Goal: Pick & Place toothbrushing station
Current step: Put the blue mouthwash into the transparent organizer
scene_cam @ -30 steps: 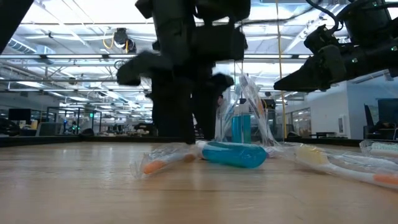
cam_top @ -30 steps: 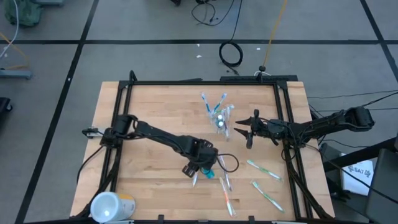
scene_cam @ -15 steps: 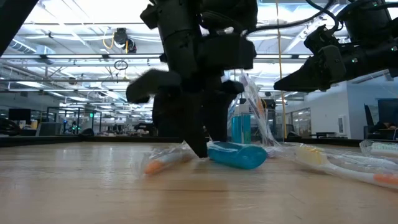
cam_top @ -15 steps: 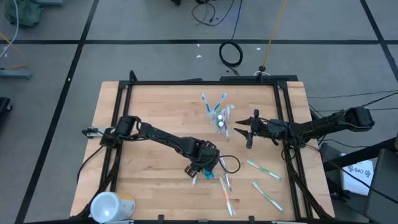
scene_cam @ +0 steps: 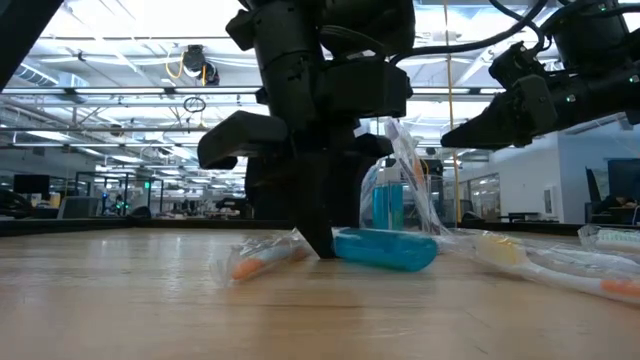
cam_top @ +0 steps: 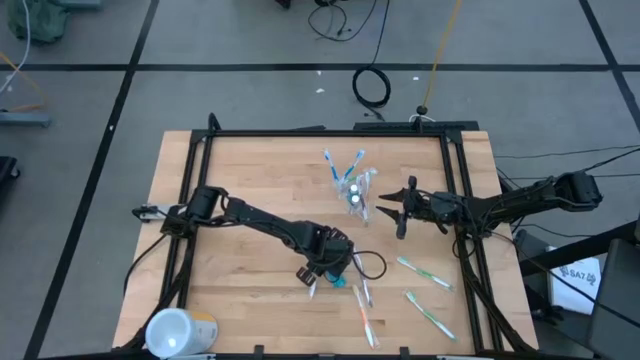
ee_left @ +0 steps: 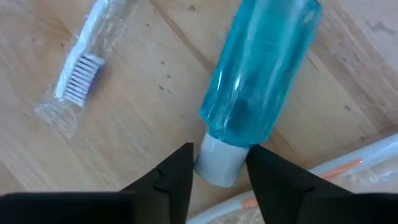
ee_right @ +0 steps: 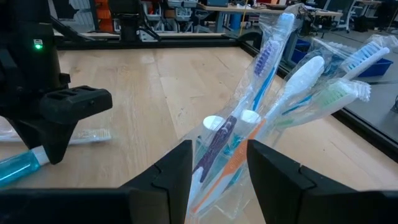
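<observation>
The left gripper [cam_top: 322, 276] has come down to the table [cam_top: 240, 180] over the last second and now stands with its fingertips at the white cap of the blue toothpaste tube [ee_left: 261, 81]. In the left wrist view the fingers [ee_left: 174, 177] are apart, one on each side of the cap, not yet closed on it. Compared with a second ago, the tube in the low view has slid slightly toward the 3 o'clock side, so the fingers appear to have nudged it. My judgement: the grasp is at the closing stage, and the hold on the cap end is narrow, so the tube may pivot or roll.

The tube lies flat at about 6 o'clock of the table's centre, well short of the clear plastic cup [cam_top: 355, 195], which stands at about 1 o'clock of centre and already holds several wrapped toothbrushes and tubes. The right gripper [cam_top: 388, 212] waits just beside the cup at its 3 o'clock side, fingers apart and empty.

Materials: the tube is smooth, translucent blue plastic, cylindrical, with a short white cap. The wrapped purple-white toothbrush [ee_left: 84, 68] beside it sits in crinkled clear film, as does the orange-handled toothbrush [scene_cam: 258, 262]. Two green toothbrushes [cam_top: 422, 270] lie near 4 o'clock. The table is pale wood with visible grain.
</observation>
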`<action>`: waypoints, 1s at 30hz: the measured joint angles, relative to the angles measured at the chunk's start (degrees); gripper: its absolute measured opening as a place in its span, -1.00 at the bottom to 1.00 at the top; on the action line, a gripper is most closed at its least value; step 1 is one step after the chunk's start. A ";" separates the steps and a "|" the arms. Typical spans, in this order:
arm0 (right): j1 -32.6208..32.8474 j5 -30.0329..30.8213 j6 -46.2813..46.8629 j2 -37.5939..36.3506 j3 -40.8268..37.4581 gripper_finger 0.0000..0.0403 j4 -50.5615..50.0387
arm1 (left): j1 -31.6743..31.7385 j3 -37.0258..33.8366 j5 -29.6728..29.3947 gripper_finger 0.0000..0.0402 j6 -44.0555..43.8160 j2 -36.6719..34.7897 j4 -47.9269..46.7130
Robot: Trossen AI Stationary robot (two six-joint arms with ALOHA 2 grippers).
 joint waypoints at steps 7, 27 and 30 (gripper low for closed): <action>0.00 0.00 -0.01 0.00 0.00 -0.29 -0.19 | -0.04 -0.07 -0.12 -0.48 -1.96 -0.28 -1.00; 0.00 0.02 -0.06 -0.02 0.00 -0.29 -0.63 | -5.85 -0.22 -60.14 -0.51 34.20 -7.80 -2.60; 0.00 0.01 -0.02 -0.02 0.00 -0.29 -0.57 | -4.57 -0.22 -69.56 -0.51 40.87 -7.71 2.08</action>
